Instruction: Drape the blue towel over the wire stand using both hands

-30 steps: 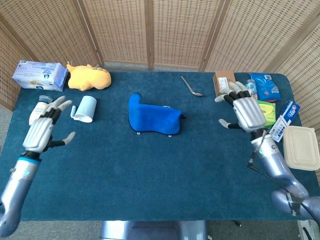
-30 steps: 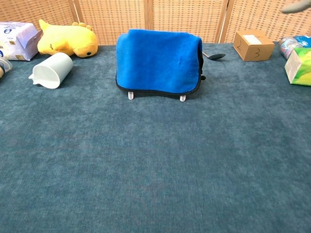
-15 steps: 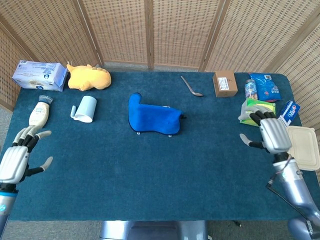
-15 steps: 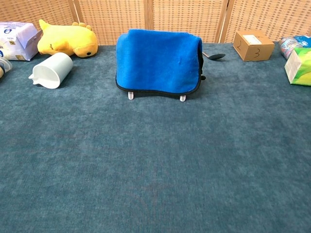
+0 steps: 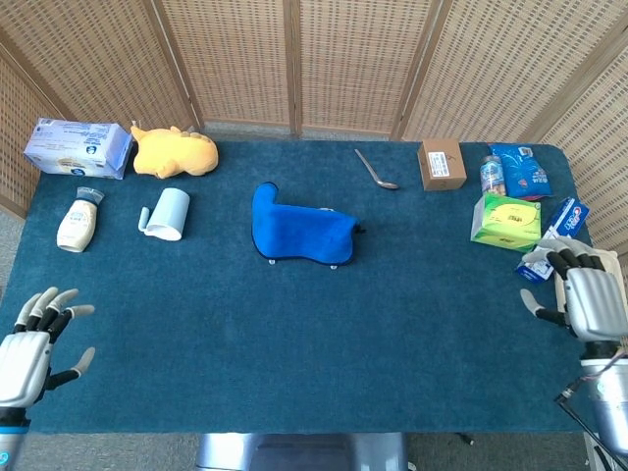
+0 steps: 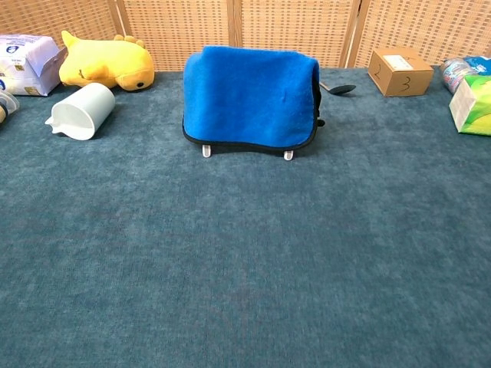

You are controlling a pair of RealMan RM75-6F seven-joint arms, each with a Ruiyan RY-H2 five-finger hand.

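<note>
Blue towel (image 5: 299,232) covers wire stand (image 6: 285,155); white pitcher (image 5: 167,213) at its 9 o'clock, spoon (image 5: 375,169) at 1 o'clock; left hand (image 5: 27,345) and right hand (image 5: 581,296) splayed wide, empty.

The blue towel (image 6: 249,96) hangs draped over the wire stand (image 6: 288,155), only the stand's feet showing at mid-table.
</note>
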